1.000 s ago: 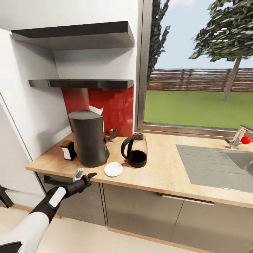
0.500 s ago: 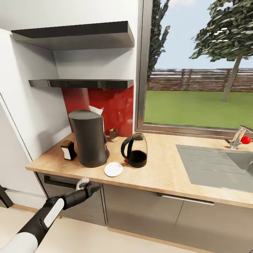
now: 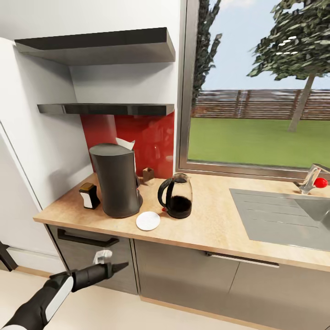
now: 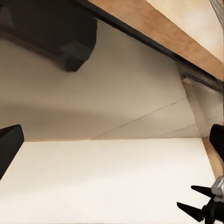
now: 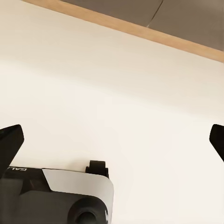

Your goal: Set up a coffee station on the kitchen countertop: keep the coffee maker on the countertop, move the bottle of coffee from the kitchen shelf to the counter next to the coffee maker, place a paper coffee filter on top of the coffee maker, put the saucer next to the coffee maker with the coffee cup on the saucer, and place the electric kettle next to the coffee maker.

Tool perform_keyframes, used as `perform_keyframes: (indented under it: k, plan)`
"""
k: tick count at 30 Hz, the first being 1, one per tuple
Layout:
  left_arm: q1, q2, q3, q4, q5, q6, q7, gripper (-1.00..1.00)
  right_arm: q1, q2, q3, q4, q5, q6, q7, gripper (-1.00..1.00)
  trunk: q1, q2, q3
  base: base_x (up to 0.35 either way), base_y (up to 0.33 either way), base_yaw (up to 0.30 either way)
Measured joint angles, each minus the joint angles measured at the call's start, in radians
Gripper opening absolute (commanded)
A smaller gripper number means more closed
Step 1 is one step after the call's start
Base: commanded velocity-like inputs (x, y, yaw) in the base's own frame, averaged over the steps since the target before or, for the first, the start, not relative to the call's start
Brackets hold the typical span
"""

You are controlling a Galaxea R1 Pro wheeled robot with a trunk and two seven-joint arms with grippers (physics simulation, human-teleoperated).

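Saucer (image 3: 148, 221) between coffee maker (image 3: 116, 180), electric kettle (image 3: 176, 196) | left gripper (image 3: 111, 260) spread | right gripper (image 5: 112, 140) spread

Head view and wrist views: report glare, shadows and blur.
Head view: sharp overall, glossy sheen on the red backsplash and the thin shelf, soft shadow beside the coffee maker. Left wrist view: countertop edge soft, dark shadow beneath it. Right wrist view: pale floor with a soft shadow along the cabinet base, no glare.

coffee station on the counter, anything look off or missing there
Nothing is spilled or tipped. The saucer lies bare between the coffee maker and the electric kettle, with no cup on it. The paper coffee filter seems to stick up behind the maker's top rather than sit squarely on it.
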Motion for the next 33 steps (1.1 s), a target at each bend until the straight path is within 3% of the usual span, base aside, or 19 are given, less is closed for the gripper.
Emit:
perform_keyframes:
  k: [2,5,9,12,20,27,33]
  plan:
    - [0.002,0.001,0.003,0.000,-0.047,-0.022,-0.037,1.00,0.000,0.000,0.000,0.000,0.000,0.000,0.000,1.00,0.000,0.000,0.000,0.000,0.000,0.000]
    - [0.002,0.001,0.006,0.000,-0.091,-0.038,-0.071,1.00,0.000,0.000,0.000,0.000,0.000,0.000,0.000,1.00,0.000,0.000,0.000,0.000,0.000,0.000]
    - [-0.004,0.001,0.008,-0.001,-0.128,-0.047,-0.092,1.00,0.000,0.002,0.000,0.000,-0.001,-0.001,0.002,1.00,0.000,0.000,0.000,0.000,0.000,0.000]
    - [-0.008,0.001,0.008,0.000,-0.143,-0.057,-0.095,1.00,0.000,0.010,0.000,0.000,-0.001,0.000,0.001,1.00,0.000,0.000,0.000,0.000,0.000,0.000]
    - [-0.014,-0.001,0.007,0.001,-0.171,-0.168,-0.093,1.00,0.000,0.035,0.000,0.001,-0.002,0.000,0.002,1.00,0.000,0.000,0.000,0.000,0.000,0.000]
    - [-0.049,-0.014,0.005,0.000,-0.233,-0.180,-0.093,1.00,0.000,0.052,-0.001,-0.001,0.002,0.001,0.002,1.00,0.000,0.000,0.000,0.000,0.000,0.000]
    - [-0.081,-0.021,0.005,-0.001,-0.252,-0.179,-0.090,1.00,0.000,0.053,-0.001,-0.002,0.000,0.001,0.002,1.00,0.000,0.000,0.000,0.000,0.000,0.000]
